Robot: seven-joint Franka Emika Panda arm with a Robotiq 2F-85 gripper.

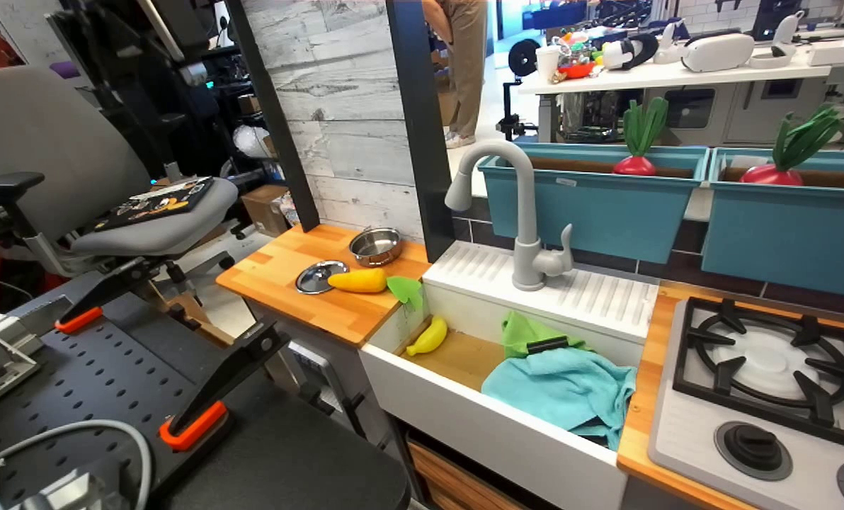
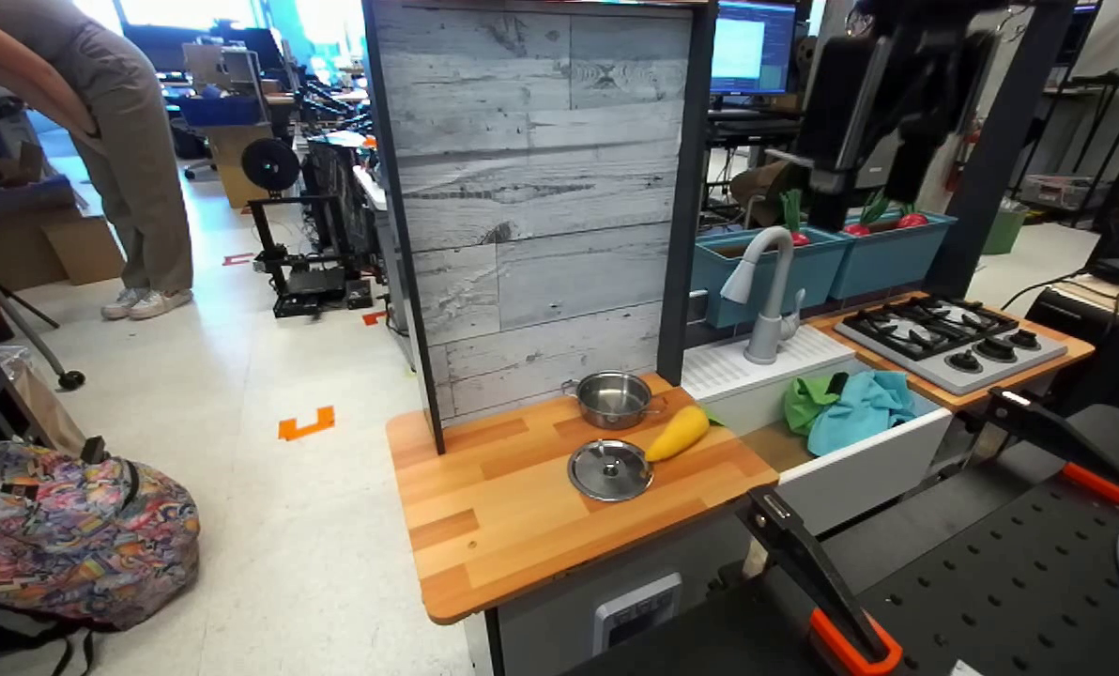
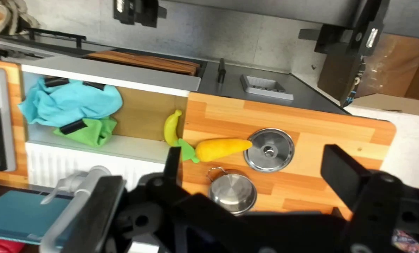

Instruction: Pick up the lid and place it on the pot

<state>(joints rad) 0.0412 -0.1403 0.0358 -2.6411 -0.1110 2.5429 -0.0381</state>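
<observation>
Wrist view: the wooden surface [image 3: 336,130] spreads out beneath you, with the white sink [image 3: 107,80] joining it on its 9 o'clock side. Your tool [image 3: 253,163] stands wide, with nothing held between its fingers [image 3: 346,175]; judging by how much of the scene fits here, it is well above the work. So the step in hand looks like the approach, with the grasp not yet made.

The orange-yellow toy vegetable [image 3: 220,148] lies with its tip pointing toward 3 o'clock. The pot [image 3: 232,191] stands upright and uncovered at about 6 o'clock from it, just apart. The lid [image 3: 269,150] lies flat on the surface, at about 1 o'clock from the pot, its 9 o'clock edge met by the vegetable's tip; you can't tell whether that tip rests on the lid or only abuts it.

Smallest is the knob [image 2: 610,462], showing at the lid's centre in an exterior view. I'd make that your grip: centre over it, come straight down and close on it without catching the vegetable. Then lift clear, carry toward 7 o'clock as the wrist view has it, and settle the lid level on the pot's rim.
</observation>
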